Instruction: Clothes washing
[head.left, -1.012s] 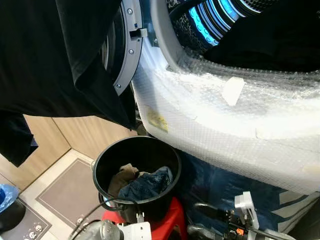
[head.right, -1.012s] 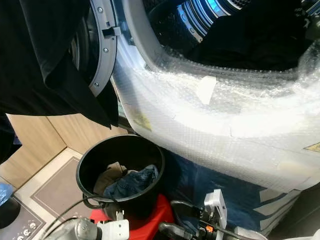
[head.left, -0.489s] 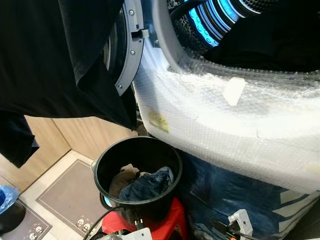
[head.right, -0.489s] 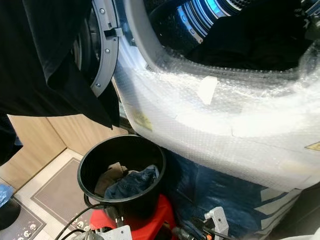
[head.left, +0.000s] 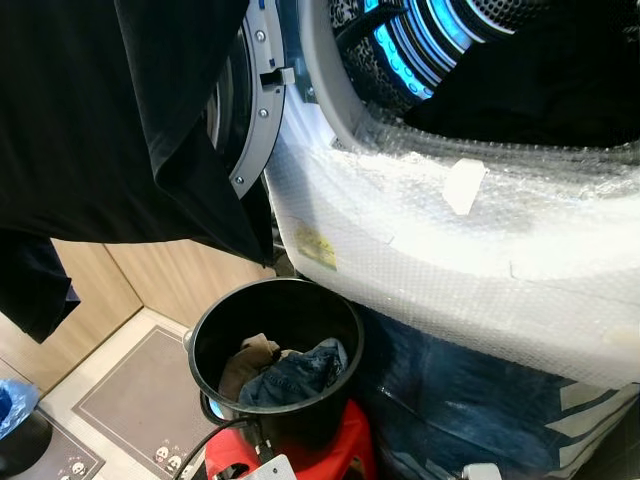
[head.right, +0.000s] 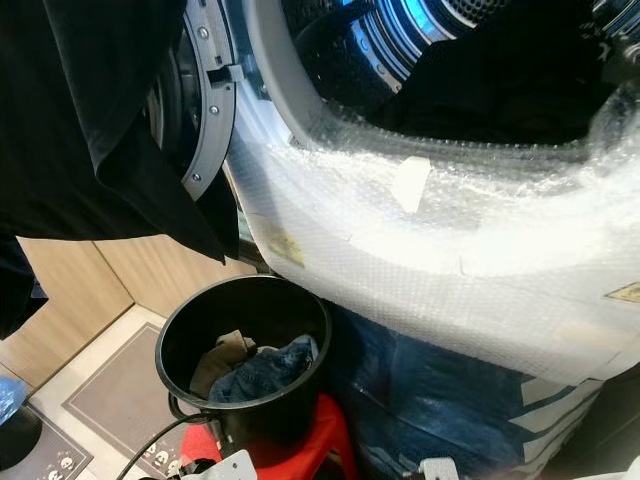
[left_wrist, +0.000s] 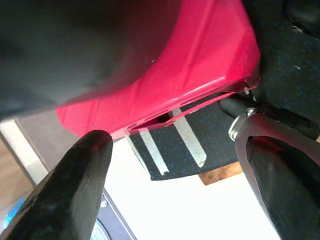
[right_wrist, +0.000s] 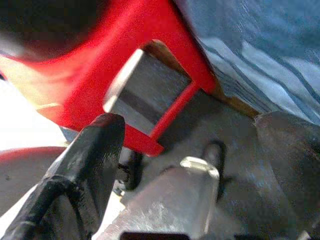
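Here both grippers, left (left_wrist: 175, 165) and right (right_wrist: 185, 150), hang spread and empty beside the red stool (head.left: 345, 445); rise above the rim first, then reach down into the black bucket (head.left: 275, 345) for the jeans (head.left: 295, 372).

Black fingers (left_wrist: 75, 190), silver metal link (right_wrist: 170, 200), black cable (head.left: 205, 450).

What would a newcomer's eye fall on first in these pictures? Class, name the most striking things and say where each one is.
First, the washing machine, its front wrapped in bubble wrap, with the blue-lit drum open at the top. A large black garment hangs over the open door on the left. Below stands a black bucket on a red stool, holding denim clothes.
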